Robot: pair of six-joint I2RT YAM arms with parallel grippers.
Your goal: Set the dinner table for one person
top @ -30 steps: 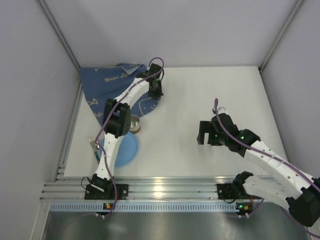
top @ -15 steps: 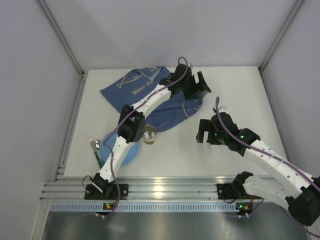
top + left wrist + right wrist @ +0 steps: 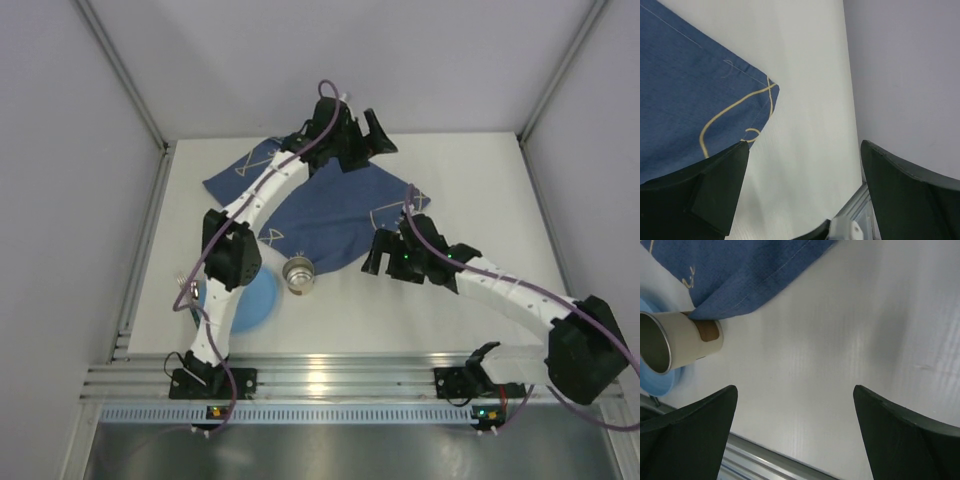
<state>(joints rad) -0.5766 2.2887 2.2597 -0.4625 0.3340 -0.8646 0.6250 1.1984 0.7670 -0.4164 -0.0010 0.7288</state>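
Moved: In half a second the left arm has swung to the top centre of the overhead frame, carrying the left gripper (image 3: 372, 135) to the table's far edge. The dark blue cloth mat with pale fish drawings (image 3: 335, 215) now lies spread wider to the right. The right gripper (image 3: 385, 255) has come in from the right to the mat's lower right hem.
Surface: The dinner table (image 3: 480, 170), a large plain white smooth rectangular tabletop, fills the middle of the overhead frame. It runs from the ribbed aluminium rail (image 3: 330, 377) at the bottom, where both arm bases are bolted, to the walls at the top.
Room: Plain grey-lilac wall panels (image 3: 350, 60) close the table in at the left, right and top of the frame, with slim metal posts at the two far corners.
Left gripper: In its wrist view the black fingers (image 3: 715, 195) stand wide apart with nothing between them. A corner of the mat lies at upper left, bare tabletop in the middle and the wall at right.
Right gripper: It is likewise spread wide and empty. Its fingers (image 3: 905, 435) frame bare white tabletop at the bottom of its wrist view.
Setting: A pale cream cup with a brown patch (image 3: 298, 275) stands at the mat's lower edge, and the hem touches its side. A round blue plate (image 3: 255, 300) sits just to its lower left, partly under the left arm.
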